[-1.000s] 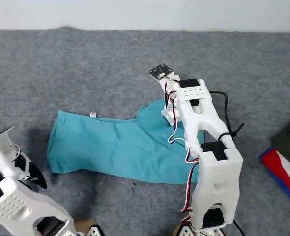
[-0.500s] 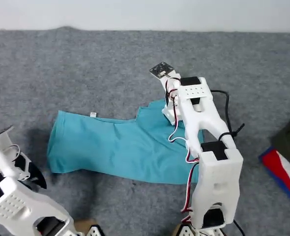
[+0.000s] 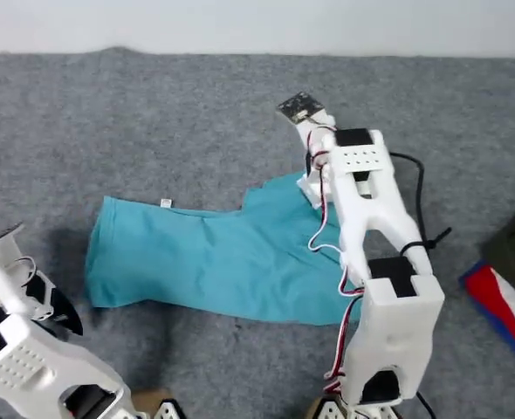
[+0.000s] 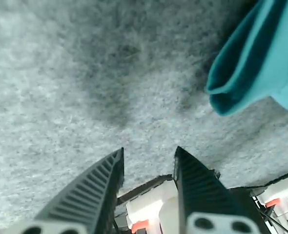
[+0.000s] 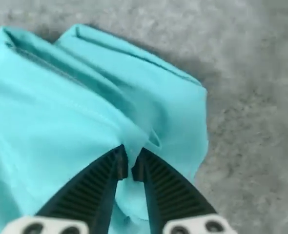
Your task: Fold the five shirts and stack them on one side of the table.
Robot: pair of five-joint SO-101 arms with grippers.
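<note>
Teal shirt (image 3: pixel 205 262) lies loosely spread across the middle of the grey tabletop (image 3: pixel 153 113) in the high view, with one sleeve jutting toward the upper right of centre. The right pincer (image 5: pixel 130 158) is clamped on a raised ridge of the shirt's cloth by that sleeve, its black fingers almost meeting around the fold. The right arm (image 3: pixel 367 196) stretches up from the lower edge, right of centre. At the lower left corner stands the left arm (image 3: pixel 17 349), off the shirt. The left pincer (image 4: pixel 149 156) hangs with its fingers parted by a modest gap, holding nothing, over bare tabletop near the shirt's rolled edge. Other cloth (image 3: pixel 506 292), dark green and red, white and blue, lies at the right edge.
</note>
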